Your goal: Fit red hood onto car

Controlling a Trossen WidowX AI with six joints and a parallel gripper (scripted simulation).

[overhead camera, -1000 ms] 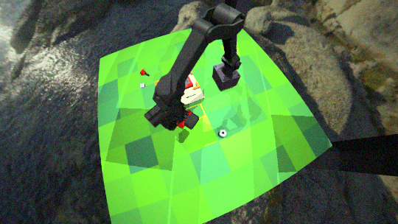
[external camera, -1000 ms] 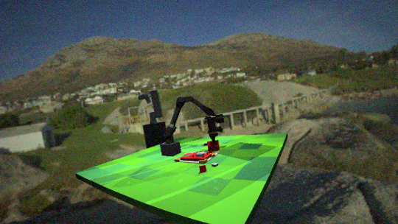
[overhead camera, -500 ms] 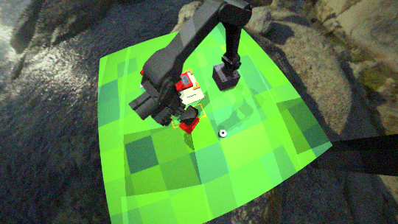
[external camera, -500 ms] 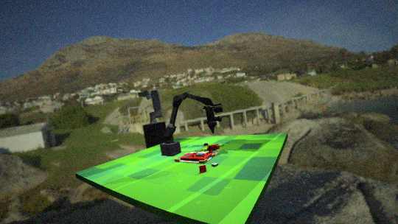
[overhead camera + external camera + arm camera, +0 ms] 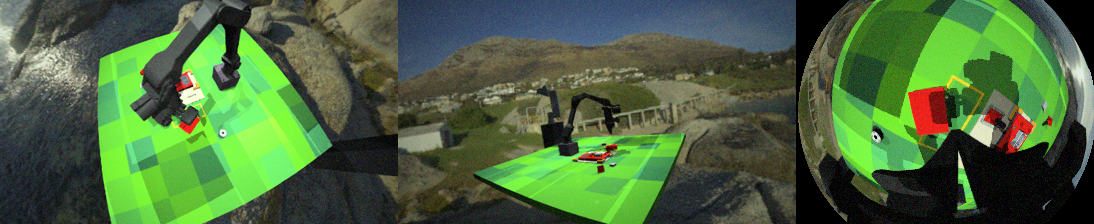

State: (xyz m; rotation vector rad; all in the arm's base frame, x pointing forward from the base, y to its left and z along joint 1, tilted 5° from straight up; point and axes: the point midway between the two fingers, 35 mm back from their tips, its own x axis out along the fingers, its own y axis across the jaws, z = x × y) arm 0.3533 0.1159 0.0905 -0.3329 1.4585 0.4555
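Now gripper (image 5: 191,115) (image 5: 610,132) (image 5: 956,133) hangs shut, empty. We should open wide, straddle hood (image 5: 189,127) (image 5: 610,147) (image 5: 920,107), left of centre in wrist view, squarely, then lift level toward car (image 5: 184,82) (image 5: 590,158) (image 5: 1012,139), right of centre.

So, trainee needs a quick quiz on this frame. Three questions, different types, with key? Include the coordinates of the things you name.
1. Multiple choice. The gripper (image 5: 180,111) (image 5: 610,132) (image 5: 956,133) is:
A) shut on a peg
B) shut, holding nothing
C) wide open

2. True or false. The red hood (image 5: 190,127) (image 5: 611,147) (image 5: 927,111) is already fitted onto the car chassis (image 5: 185,81) (image 5: 589,158) (image 5: 1016,133).

3. Fill in. The outline (image 5: 203,110) (image 5: 969,85) on the table beside the hood is coloured ____.

Key: 1 B; 2 false; 3 yellow.
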